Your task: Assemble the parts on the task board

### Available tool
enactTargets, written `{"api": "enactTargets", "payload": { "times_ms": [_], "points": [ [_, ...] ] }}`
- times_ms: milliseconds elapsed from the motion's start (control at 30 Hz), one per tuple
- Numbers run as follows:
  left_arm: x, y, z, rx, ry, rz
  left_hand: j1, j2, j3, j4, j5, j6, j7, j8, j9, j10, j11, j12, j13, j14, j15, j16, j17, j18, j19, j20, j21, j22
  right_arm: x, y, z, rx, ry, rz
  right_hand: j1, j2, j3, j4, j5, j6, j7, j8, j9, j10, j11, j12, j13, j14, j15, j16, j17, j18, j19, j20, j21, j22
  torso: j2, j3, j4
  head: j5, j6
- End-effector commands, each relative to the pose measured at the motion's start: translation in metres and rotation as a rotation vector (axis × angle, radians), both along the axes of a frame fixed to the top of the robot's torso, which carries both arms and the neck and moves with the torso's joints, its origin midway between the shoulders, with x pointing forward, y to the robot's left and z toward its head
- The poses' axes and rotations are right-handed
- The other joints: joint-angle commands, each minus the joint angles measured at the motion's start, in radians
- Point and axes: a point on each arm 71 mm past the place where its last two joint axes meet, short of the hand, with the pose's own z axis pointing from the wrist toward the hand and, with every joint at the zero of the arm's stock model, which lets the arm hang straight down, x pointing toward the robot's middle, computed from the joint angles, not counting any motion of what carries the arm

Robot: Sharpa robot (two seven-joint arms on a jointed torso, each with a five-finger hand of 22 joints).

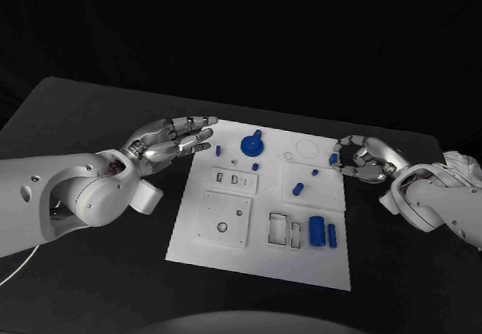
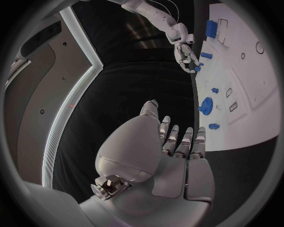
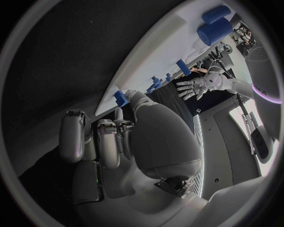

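Blue parts point(image 1: 317, 231) on white task board point(image 1: 261, 260)

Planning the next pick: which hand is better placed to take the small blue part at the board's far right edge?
The right hand. Its curled fingers already sit at that blue part on the task board's edge, while the left hand hovers spread open off the board's opposite side.

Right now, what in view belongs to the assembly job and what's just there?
Job:
- task board
- blue gear part
- two blue cylinders
- small blue peg
- small blue piece at the right robot hand
- left robot hand, open

Just there:
- black table
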Motion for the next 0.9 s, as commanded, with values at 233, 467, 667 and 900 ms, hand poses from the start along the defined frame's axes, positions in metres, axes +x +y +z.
{"api": "enactTargets", "payload": {
  "times_ms": [233,467,667,900],
  "points": [
    [-0.0010,-0.0027,0.0013,-0.011,-0.007,-0.024,0.008,0.003,0.005,0.002,0.003,-0.003,0.006,0.004,0.001,0.000,0.009,0.003,0.002,0.000,0.009,0.003,0.001,-0.013,0.008,0.001,0.007,0.001,0.0001,0.0010,-0.0029,-0.012,0.025,0.008,0.014,0.000,0.019,-0.002,0.030,0.003,0.000,0.028,0.005,0.106,0.003,0.004,0.263,0.106,0.007,0.003,0.263,-0.003,-0.008,-0.002,-0.003,0.187,0.000,-0.0001,0.0004,0.001,-0.003],
    [-0.0010,-0.0029,0.0012,-0.011,-0.006,-0.025,0.008,0.004,0.007,0.002,0.003,-0.002,0.008,0.005,0.001,0.001,0.010,0.004,0.002,0.001,0.010,0.005,0.001,-0.015,0.009,0.001,0.008,0.001,0.0007,0.0015,-0.0038,-0.013,0.033,0.005,0.006,0.000,0.021,0.004,0.035,0.010,0.000,0.037,0.003,0.106,0.003,0.004,0.263,0.106,0.007,0.003,0.263,-0.003,-0.008,-0.002,-0.002,0.187,0.000,0.0000,0.0005,0.001,-0.005],
    [-0.0011,-0.0031,0.0011,-0.010,-0.005,-0.026,0.008,0.004,0.007,0.002,0.003,-0.002,0.008,0.005,0.001,0.001,0.010,0.004,0.002,0.001,0.010,0.005,0.001,-0.015,0.009,0.001,0.008,0.001,0.0012,0.0011,-0.0046,-0.015,0.041,0.001,-0.001,0.001,0.024,0.010,0.035,0.017,0.001,0.039,-0.001,0.106,0.004,0.004,0.263,0.106,0.007,0.003,0.263,-0.003,-0.009,-0.002,-0.004,0.187,0.000,0.0002,0.0002,0.002,-0.007],
    [-0.0011,-0.0030,0.0011,-0.009,-0.006,-0.027,0.008,0.004,0.007,0.002,0.003,-0.002,0.008,0.005,0.001,0.001,0.010,0.004,0.002,0.001,0.010,0.005,0.001,-0.015,0.009,0.001,0.008,0.001,0.0015,0.0006,-0.0048,-0.014,0.043,-0.002,-0.005,0.004,0.032,0.015,0.037,0.034,0.000,0.042,-0.011,0.106,0.003,0.004,0.263,0.106,0.007,0.003,0.263,-0.003,-0.008,-0.002,-0.003,0.187,0.000,0.0002,-0.0003,0.003,-0.011]
  ]
}}
